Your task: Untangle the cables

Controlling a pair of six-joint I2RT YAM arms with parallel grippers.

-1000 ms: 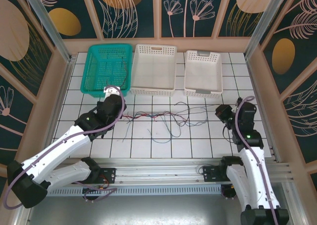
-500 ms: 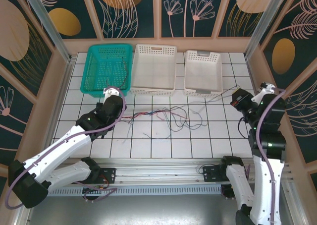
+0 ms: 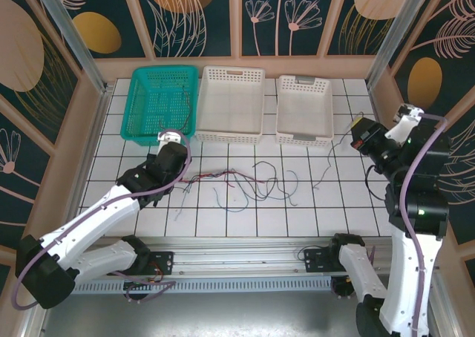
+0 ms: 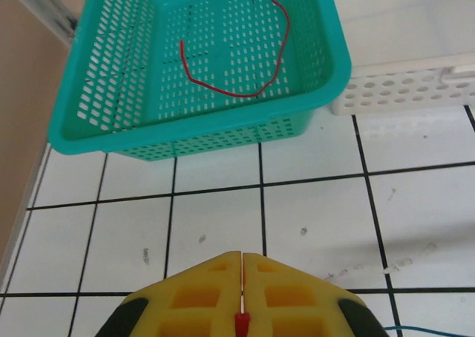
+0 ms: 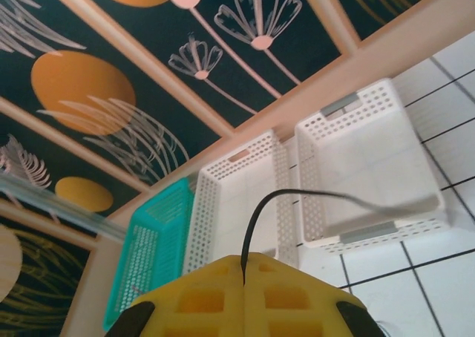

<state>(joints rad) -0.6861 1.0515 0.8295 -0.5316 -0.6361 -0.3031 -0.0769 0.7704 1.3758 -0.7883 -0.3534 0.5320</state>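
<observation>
The left jaws are clenched on a red cable (image 4: 241, 324) at 9 o'clock; the right jaws, raised at 3 o'clock, grip a black cable (image 5: 256, 218). The tangled cables (image 3: 245, 182) lie at the middle of the surface (image 3: 297, 218).

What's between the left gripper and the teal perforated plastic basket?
Bare white tiled tabletop, seen in the left wrist view, from the shut left gripper up to the teal perforated plastic basket.
</observation>
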